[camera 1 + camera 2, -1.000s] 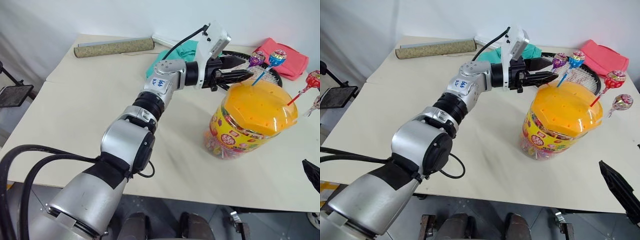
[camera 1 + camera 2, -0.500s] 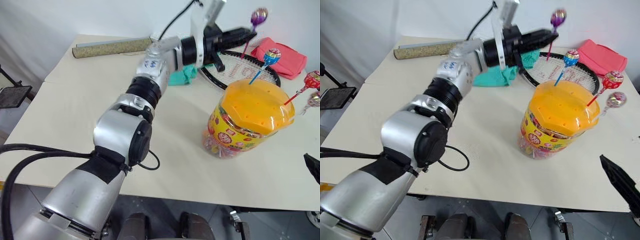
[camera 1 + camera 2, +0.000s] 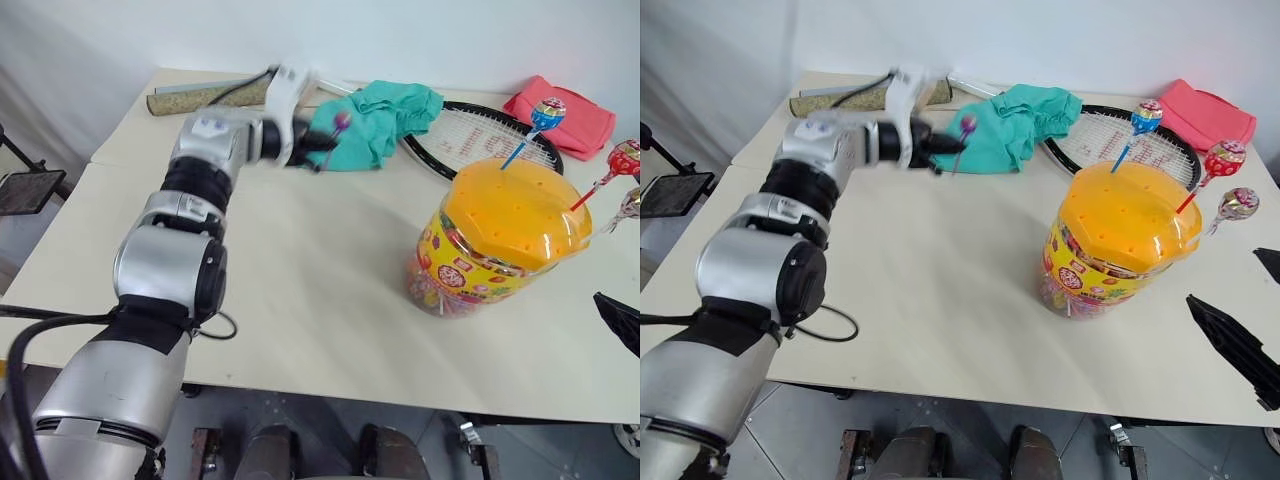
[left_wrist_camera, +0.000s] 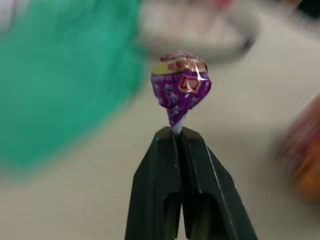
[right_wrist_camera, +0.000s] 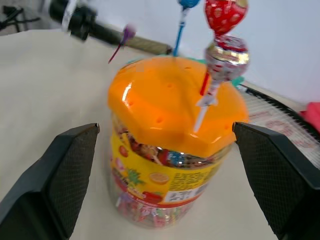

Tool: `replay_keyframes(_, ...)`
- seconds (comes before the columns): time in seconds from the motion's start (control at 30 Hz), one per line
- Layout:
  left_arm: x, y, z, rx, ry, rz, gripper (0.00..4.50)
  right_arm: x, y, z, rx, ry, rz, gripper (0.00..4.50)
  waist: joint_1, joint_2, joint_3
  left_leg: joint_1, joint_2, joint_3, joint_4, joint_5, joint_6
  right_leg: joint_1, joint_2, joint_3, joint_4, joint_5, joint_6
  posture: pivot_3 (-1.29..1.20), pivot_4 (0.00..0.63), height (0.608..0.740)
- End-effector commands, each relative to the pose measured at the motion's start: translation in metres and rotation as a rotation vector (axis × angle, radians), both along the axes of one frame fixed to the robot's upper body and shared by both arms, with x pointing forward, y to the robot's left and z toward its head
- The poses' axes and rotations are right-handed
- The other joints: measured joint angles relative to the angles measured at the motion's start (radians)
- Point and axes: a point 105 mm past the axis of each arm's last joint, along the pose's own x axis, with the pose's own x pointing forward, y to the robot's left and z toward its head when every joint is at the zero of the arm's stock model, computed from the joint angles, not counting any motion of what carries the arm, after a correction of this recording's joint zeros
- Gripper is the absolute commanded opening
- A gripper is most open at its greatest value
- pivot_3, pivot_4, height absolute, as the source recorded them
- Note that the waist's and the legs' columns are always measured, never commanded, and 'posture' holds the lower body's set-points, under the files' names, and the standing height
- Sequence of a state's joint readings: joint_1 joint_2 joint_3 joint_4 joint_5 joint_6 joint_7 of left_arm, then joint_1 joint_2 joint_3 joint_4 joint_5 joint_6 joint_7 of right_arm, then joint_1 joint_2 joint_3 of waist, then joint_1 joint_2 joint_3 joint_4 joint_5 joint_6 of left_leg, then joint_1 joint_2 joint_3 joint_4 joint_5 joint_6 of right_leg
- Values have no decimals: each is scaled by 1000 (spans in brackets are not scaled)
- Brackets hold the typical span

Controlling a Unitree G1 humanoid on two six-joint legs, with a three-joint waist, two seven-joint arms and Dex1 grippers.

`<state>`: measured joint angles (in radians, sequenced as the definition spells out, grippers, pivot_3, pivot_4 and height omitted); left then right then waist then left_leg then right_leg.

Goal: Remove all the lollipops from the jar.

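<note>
1. The desk (image 3: 330, 300) is a pale surface that carries everything else.
2. The jar (image 3: 500, 245), a clear tub with an orange domed lid dotted with holes and a yellow printed label, stands upright toward the desk's right side; wrapped sweets show through its clear wall below the label.
3. A racket (image 3: 470, 135) lies flat beyond the jar, and a teal cloth (image 3: 385, 120) is bunched over its handle end.
4. A pink cloth (image 3: 580, 120) sits at the far right corner, and a rolled speckled mat (image 3: 195, 97) lies at the far left edge.
5. The left claw (image 3: 318, 148) is out over the desk just in front of the teal cloth, well apart from the jar. Its two black fingers (image 4: 160, 185) are pressed together on the stick of the purple lollipop (image 4: 181, 87), whose wrapped head stands just past the fingertips.
6. The right claw (image 5: 165, 170) faces the jar from the near right with its fingers spread wide on either side, grasping nothing.
7. Three lollipops stand with their sticks in the lid's holes: the blue-red lollipop (image 3: 548, 112) at the back, the red lollipop (image 3: 626, 158) and the silvery-pink lollipop (image 3: 1240, 203) leaning out over the right rim.
</note>
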<state>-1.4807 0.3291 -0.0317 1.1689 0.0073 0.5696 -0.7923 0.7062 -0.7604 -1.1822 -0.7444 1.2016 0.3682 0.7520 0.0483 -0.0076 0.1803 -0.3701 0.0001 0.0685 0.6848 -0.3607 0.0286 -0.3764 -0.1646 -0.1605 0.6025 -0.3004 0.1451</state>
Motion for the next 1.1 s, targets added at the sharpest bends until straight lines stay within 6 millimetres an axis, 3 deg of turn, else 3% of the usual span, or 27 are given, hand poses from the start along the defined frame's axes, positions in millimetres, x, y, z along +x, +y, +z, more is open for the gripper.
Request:
replay_keyframes(0.03, -1, 36, -14, 125, 74, 114, 16, 0, -2, 6, -11, -14, 10, 4500, 0, 0, 0, 0, 0, 0, 0, 0, 0, 0, 0, 0, 0, 0, 0, 0, 150, 740)
replay_keyframes(0.13, -12, 76, -47, 239, 219, 216, 16, 4, -6, 6, -11, -13, 3, 4500, 1, -1, 0, 0, 0, 0, 0, 0, 0, 0, 0, 0, 0, 0, 0, 0, 150, 740)
replay_keyframes(0.27, -26, 109, -65, 303, 352, 337, 16, 8, -7, 3, -13, -3, 11, 4500, 3, -1, 0, 0, 0, 0, 1, 0, 0, 0, 0, 0, 1, 0, 0, 0, 150, 740)
replay_keyframes(0.37, -37, 122, -71, 331, 426, 375, 16, 12, -7, 3, -15, -2, 20, 4500, -2, 0, 0, 0, 0, 0, 1, 0, 0, 0, 0, 1, 2, 0, 0, 0, 150, 740)
replay_keyframes(0.53, -49, 132, -57, 362, 420, 379, 1250, 15, -9, 4, -23, 0, 25, 4500, -16, 0, 0, 1, 1, 0, 1, 0, 0, 0, 0, 1, 2, 0, 0, 0, 150, 740)
replay_keyframes(0.73, -59, 136, -11, 398, 312, 338, 3023, 14, -11, 5, -31, -1, 20, 4500, -18, -1, 0, 0, 1, -1, 1, 0, -1, 0, 0, 1, 3, 0, 0, 0, 150, 740)
replay_keyframes(0.87, -57, 121, 18, 387, 197, 254, 4198, 13, -13, 5, -36, -3, 11, 4500, -6, -1, 0, -1, 0, -1, 3, 0, 0, 0, 0, 1, 3, 0, 0, 0, 150, 740)
replay_keyframes(0.9, -60, 89, 26, 323, 131, 76, 4465, 12, -13, 6, -35, -5, 3, 4500, -3, -1, 0, -1, 0, -1, 3, 0, 0, 0, -1, 1, 3, 0, 0, 0, 150, 740)
replay_keyframes(1.0, -75, 17, 49, 170, -125, -346, 4490, 8, -13, 7, -30, -16, -9, 4500, 11, -1, 0, -2, 1, -3, 7, 0, 0, 0, -1, 1, 4, 0, 0, 0, 150, 740)
replay_keyframes(1.1, -83, -28, 66, -40, -339, -566, 4490, 3, -12, 9, -27, -33, -29, 4500, 21, -1, 0, -6, 1, -6, 14, -2, 1, 1, -1, 2, 6, 0, 0, 0, 150, 740)
